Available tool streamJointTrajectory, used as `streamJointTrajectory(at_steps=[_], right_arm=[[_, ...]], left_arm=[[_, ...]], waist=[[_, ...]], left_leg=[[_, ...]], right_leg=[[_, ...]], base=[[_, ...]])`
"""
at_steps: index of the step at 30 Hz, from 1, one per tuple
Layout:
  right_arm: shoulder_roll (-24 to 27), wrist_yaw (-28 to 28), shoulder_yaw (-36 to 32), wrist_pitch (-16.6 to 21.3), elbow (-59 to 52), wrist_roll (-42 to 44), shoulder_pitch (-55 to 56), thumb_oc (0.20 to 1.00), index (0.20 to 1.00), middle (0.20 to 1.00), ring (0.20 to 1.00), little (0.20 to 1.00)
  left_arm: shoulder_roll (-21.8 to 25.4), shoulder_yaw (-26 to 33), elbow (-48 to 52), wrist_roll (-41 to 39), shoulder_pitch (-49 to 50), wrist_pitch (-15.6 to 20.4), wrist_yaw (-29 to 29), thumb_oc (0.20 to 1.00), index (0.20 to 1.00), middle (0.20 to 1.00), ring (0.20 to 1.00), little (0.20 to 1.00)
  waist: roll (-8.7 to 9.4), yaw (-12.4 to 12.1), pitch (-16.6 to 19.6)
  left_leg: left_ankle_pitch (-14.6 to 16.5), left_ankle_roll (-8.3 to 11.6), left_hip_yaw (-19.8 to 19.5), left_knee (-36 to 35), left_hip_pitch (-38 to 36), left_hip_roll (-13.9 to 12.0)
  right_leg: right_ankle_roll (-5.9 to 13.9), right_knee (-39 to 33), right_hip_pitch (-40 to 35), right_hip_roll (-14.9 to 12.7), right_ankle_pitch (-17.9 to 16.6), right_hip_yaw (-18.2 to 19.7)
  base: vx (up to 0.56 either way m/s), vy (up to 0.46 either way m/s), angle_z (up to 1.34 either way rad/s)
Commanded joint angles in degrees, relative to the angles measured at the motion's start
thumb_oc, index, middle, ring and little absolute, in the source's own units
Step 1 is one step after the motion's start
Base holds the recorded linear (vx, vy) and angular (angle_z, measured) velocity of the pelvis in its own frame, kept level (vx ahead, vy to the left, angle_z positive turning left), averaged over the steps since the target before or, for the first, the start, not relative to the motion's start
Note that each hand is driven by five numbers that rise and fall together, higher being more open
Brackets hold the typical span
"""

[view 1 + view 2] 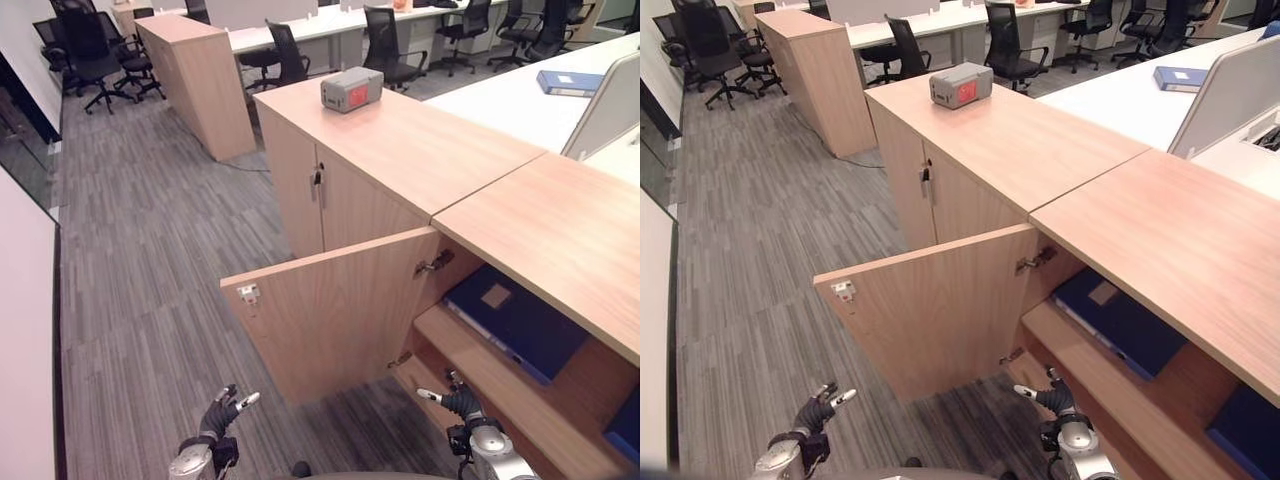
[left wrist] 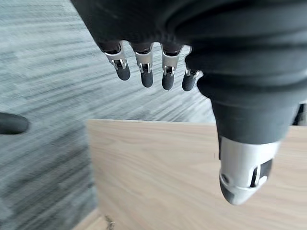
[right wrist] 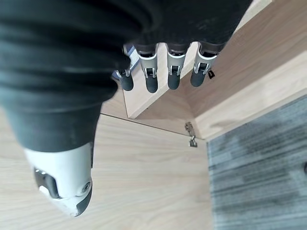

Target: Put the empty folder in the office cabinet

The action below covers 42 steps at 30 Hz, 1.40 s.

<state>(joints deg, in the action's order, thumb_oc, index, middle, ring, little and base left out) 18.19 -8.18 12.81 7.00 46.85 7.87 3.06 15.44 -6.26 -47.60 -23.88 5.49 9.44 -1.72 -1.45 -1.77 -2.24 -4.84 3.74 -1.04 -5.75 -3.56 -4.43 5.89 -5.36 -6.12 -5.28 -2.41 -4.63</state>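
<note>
Office floor, open cabinet (image 1: 350, 310): blue folder (image 1: 515, 325) flat on the upper shelf by the hinge-side edge, judged light, stiff, slick-covered, best gripped along the spine; left hand (image 1: 222, 415) and right hand (image 1: 458, 402) relaxed, empty.

Pretty even, bright office light from overhead, no harsh shadows. The cabinet top (image 1: 420, 150) has a soft sheen, no real glare. Inside the open cabinet it gets darker, so the blue folder (image 1: 515, 320) sits in shade. The carpet (image 2: 43, 72) looks streaky and smeared in the left wrist view. Both hands' covers are just dark blurry masses up close.
</note>
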Motion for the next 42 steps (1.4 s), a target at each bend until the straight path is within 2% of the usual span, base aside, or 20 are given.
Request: streamJointTrajectory(at_steps=[1,9,14,23,30,42], right_arm=[[0.34,0.32,-1.05,2.36,-2.12,0.56,-0.49,1.000,1.000,1.000,1.000,1.000],[0.60,0.88,-0.97,2.34,-3.17,0.47,0.32,1.000,1.000,1.000,1.000,1.000],[1.02,1.28,-0.63,2.32,-2.28,0.70,0.24,1.000,1.000,1.000,1.000,1.000],[1.27,2.64,0.51,2.11,-1.14,1.20,-0.16,1.000,1.000,1.000,1.000,1.000],[0.88,3.27,1.07,1.82,0.31,1.43,-0.45,1.000,1.000,1.000,1.000,1.000],[-0.47,3.81,2.46,0.70,1.82,1.27,-1.36,1.000,1.000,1.000,1.000,1.000]], left_arm=[[1.75,1.17,-0.32,-1.31,-3.86,3.01,0.63,1.000,1.000,1.000,1.000,1.000],[3.95,3.19,1.15,-1.87,-6.13,3.69,1.87,1.000,1.000,1.000,1.000,1.000],[7.26,3.47,4.03,-2.98,-10.30,4.18,2.45,1.000,1.000,1.000,1.000,1.000],[11.86,1.45,4.56,-4.50,-17.03,3.98,0.36,1.000,1.000,1.000,1.000,1.000],[11.66,-2.04,6.17,-5.31,-20.57,3.83,-1.28,1.000,1.000,1.000,1.000,1.000],[6.82,-8.23,10.72,-6.63,-22.64,2.95,-2.90,1.000,1.000,1.000,1.000,1.000]], waist=[[2.25,-0.73,0.41],[2.06,0.15,1.10],[1.76,1.43,1.53],[1.75,3.10,1.85],[1.93,3.82,1.95],[2.60,4.49,1.67]], left_leg=[[4.96,0.42,2.11,1.35,-1.20,1.11],[5.03,0.80,3.05,0.75,-2.40,0.65],[5.35,0.80,3.58,0.75,-2.87,0.67],[5.87,0.86,5.16,0.75,-3.59,0.53],[6.08,0.82,5.65,0.75,-3.83,0.56],[6.45,0.46,6.10,0.75,-3.94,0.90]], right_leg=[[4.97,2.29,-0.78,-4.95,2.87,-4.41],[5.01,1.54,-1.14,-4.93,2.38,-4.44],[5.03,1.87,-0.82,-5.13,2.15,-3.66],[5.56,1.89,-0.36,-5.33,1.57,-2.31],[5.87,1.86,-0.29,-5.58,1.27,-1.98],[6.18,1.94,0.19,-5.98,0.75,-1.27]], base=[[0.00,0.000,0.00],[0.00,0.005,-0.05],[0.01,0.010,-0.01],[0.01,0.019,-0.09],[0.00,0.012,-0.07],[0.00,0.000,0.00]])
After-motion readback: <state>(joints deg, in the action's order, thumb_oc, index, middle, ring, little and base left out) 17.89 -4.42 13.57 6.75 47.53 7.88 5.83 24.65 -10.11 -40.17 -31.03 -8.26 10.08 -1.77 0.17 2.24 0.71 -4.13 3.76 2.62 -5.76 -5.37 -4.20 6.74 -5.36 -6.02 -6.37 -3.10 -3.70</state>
